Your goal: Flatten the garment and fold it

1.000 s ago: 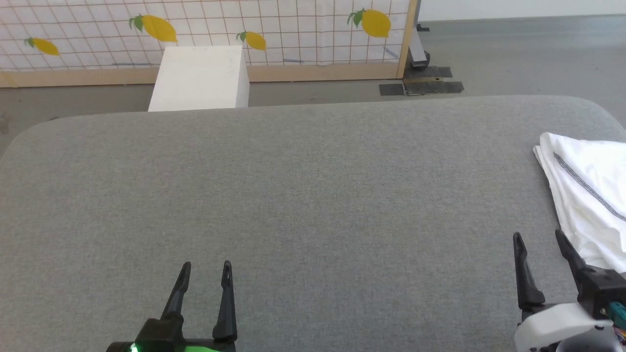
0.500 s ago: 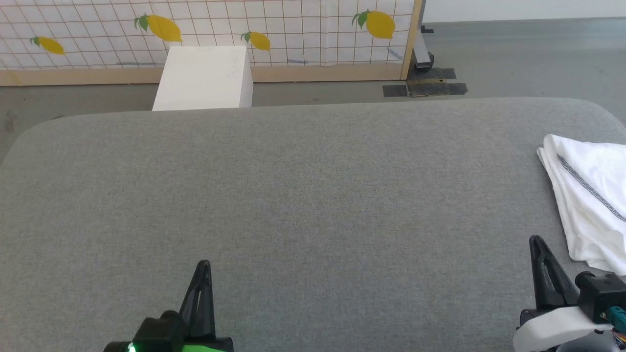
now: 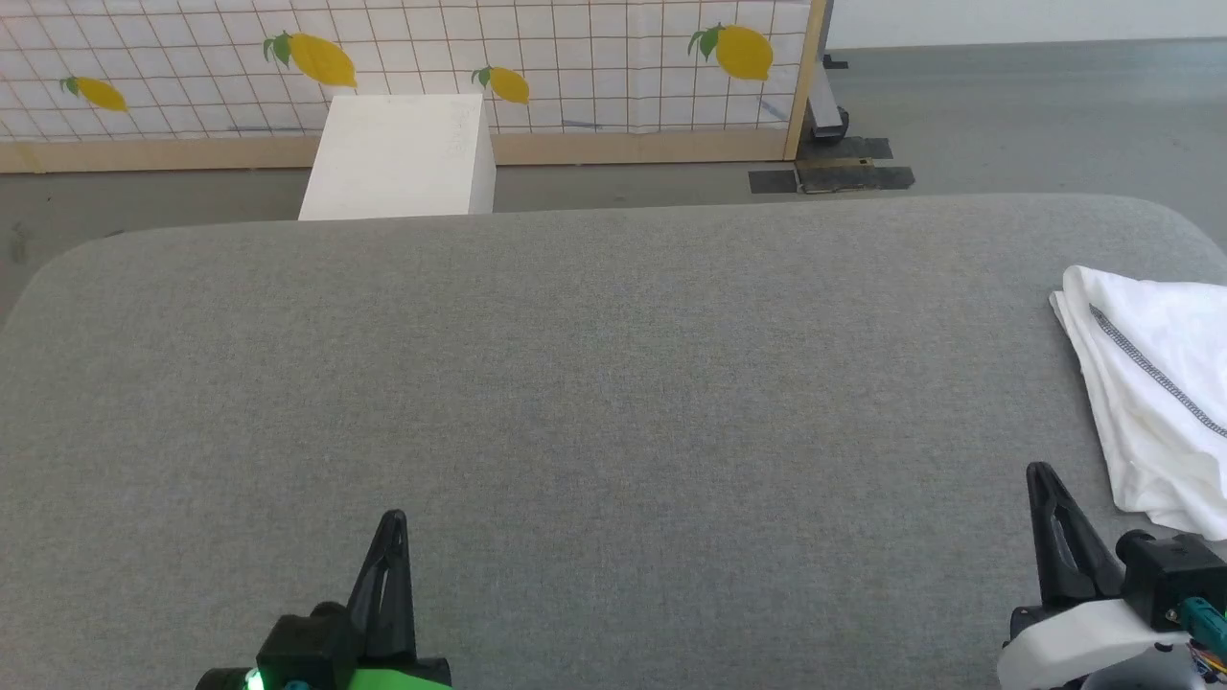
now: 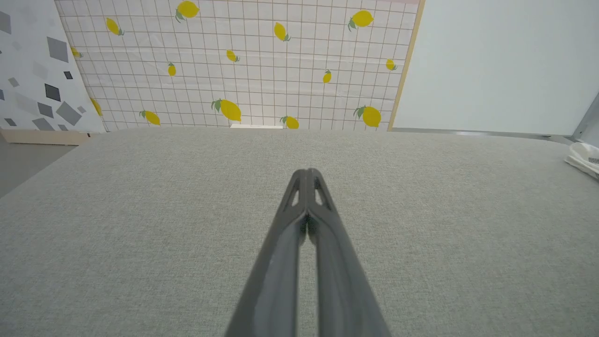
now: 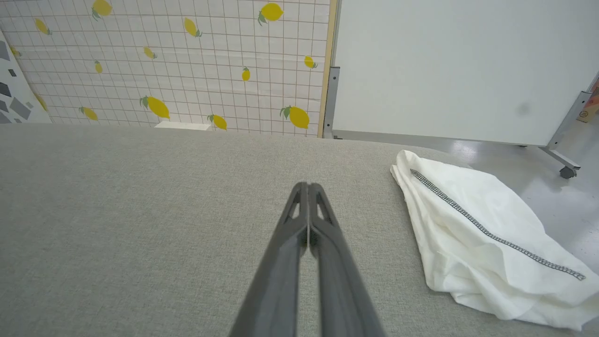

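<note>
The garment is a white bundle with a grey zigzag seam, lying folded over on the right edge of the grey table. In the right wrist view the garment lies to the right of my fingers, apart from them. A small corner of the garment shows at the far right of the left wrist view. My right gripper is shut and empty, just left of the garment's near end. At the lower left my left gripper is shut with nothing in it, far from the garment. Both grippers have their fingertips pressed together.
A rigid white box stands on the floor beyond the table's far edge. Behind it runs a lemon-patterned screen with a wooden frame. A white panel on castors stands at the right.
Both grippers went from open to shut about half a second ago and have stayed shut. The head camera shifted slightly. The garment has not moved.
</note>
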Tool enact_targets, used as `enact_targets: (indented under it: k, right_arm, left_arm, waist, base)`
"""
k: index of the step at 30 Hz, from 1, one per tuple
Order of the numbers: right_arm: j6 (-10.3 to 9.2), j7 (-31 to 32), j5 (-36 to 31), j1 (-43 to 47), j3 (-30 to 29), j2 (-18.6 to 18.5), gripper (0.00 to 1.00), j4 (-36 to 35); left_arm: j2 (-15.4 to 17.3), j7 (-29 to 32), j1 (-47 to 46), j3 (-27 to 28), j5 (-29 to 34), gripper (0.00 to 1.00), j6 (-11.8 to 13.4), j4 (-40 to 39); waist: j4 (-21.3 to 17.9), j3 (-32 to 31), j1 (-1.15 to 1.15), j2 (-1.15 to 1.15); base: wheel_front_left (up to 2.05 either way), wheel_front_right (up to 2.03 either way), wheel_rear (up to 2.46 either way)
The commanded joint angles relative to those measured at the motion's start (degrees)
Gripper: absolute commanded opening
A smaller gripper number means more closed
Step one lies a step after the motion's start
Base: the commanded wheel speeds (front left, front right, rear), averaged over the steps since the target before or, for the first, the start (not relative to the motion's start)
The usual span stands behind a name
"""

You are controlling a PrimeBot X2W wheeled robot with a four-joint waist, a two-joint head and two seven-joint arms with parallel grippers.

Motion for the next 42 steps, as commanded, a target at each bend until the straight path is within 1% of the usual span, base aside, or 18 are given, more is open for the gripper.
enact_targets:
  k: [1, 42]
  right_arm:
    - [-0.01, 0.2, 0.0, -0.9, 0.3, 0.0, 0.0, 0.2]
    - [-0.05, 2.0, 0.0, -3.0, 3.0, 0.1, 0.0, 0.7]
  left_arm:
    - [-0.2, 0.4, -1.2, 0.4, 0.9, 0.0, -0.4, 0.3]
    - [-0.8, 5.2, -4.7, 3.3, 3.6, 0.0, -2.0, 1.7]
  waist:
    - [0.0, 0.0, 0.0, 0.0]
    - [-0.3, -0.8, 0.0, 0.0]
  base:
    - [0.0, 0.0, 0.0]
    - [0.0, 0.0, 0.0]
